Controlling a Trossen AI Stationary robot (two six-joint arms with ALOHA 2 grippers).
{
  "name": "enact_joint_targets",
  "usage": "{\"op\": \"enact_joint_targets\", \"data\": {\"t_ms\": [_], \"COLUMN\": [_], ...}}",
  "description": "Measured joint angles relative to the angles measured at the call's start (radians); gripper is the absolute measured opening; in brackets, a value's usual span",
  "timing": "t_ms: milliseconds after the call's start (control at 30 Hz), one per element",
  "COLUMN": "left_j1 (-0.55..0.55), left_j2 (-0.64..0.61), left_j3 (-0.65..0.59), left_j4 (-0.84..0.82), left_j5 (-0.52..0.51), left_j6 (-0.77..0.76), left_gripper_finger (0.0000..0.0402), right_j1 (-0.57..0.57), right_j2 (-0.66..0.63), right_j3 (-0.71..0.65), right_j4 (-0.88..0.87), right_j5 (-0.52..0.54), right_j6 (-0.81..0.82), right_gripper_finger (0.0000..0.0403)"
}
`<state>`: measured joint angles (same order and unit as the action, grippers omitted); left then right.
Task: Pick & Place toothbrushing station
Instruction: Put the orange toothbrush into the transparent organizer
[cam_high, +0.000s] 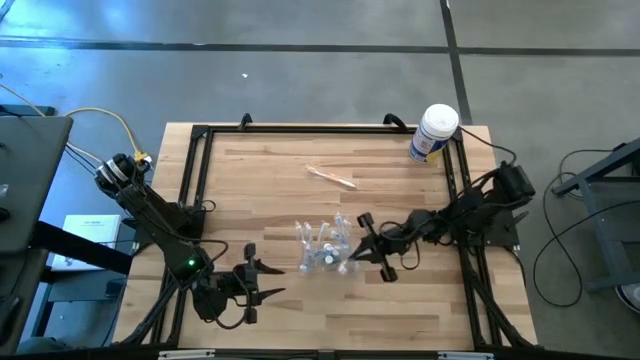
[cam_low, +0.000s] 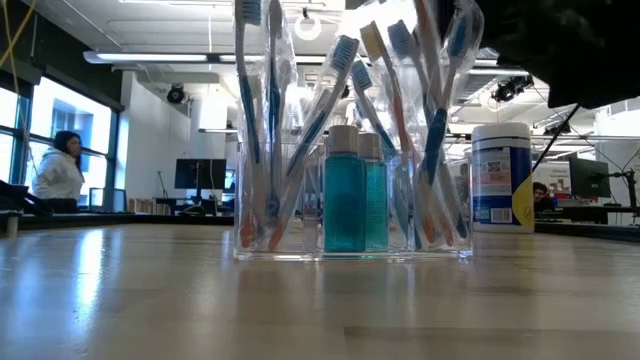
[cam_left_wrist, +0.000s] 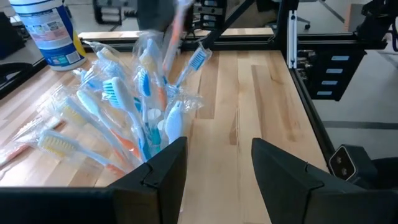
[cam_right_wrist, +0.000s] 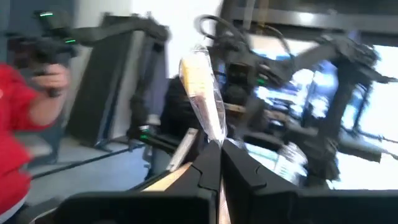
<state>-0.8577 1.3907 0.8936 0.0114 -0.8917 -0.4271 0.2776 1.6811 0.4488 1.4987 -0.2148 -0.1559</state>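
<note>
Your right pincer (cam_high: 352, 250) sits right at the holder (cam_high: 325, 248), jaws clamped tight on a wrapped toothbrush (cam_right_wrist: 202, 93) that sticks up from between its tips. The clear holder stands upright mid-table, packed with wrapped brushes and two blue bottles (cam_low: 355, 192). Your left pincer (cam_high: 268, 280) waits nearer the front edge, well short of the holder, jaws apart, holding nothing. White tub (cam_high: 435, 132) far behind your right pincer at the back corner. One loose brush (cam_high: 331, 177) lies beyond the holder.
</note>
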Motion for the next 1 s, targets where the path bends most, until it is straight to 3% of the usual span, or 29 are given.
{"op": "enact_joint_targets", "data": {"t_ms": [133, 267, 633, 733, 1000], "left_j1": [-0.003, -0.012, -0.025, -0.024, -0.011], "left_j2": [0.0, 0.0, 0.0, 0.0, 0.0], "left_j3": [0.0, 0.0, 0.0, 0.0, 0.0], "left_j4": [0.017, 0.023, 0.035, 0.034, 0.053], "left_j5": [0.0, 0.0, 0.001, 0.001, 0.003], "left_j6": [0.0, 0.0, 0.0, 0.0, 0.001], "left_gripper_finger": [0.0175, 0.0175, 0.0175, 0.0175, 0.0175], "right_j1": [0.013, 0.054, 0.17, 0.184, 0.126], "right_j2": [0.033, 0.044, 0.053, 0.093, 0.162], "right_j3": [0.01, 0.01, 0.01, 0.009, 0.01], "right_j4": [0.0, -0.003, -0.014, -0.005, 0.001], "right_j5": [0.225, 0.421, 0.738, 0.756, 0.687], "right_j6": [0.147, 0.154, 0.137, 0.131, 0.206], "right_gripper_finger": [0.0002, 0.0002, 0.0002, 0.0002, 0.0002]}}
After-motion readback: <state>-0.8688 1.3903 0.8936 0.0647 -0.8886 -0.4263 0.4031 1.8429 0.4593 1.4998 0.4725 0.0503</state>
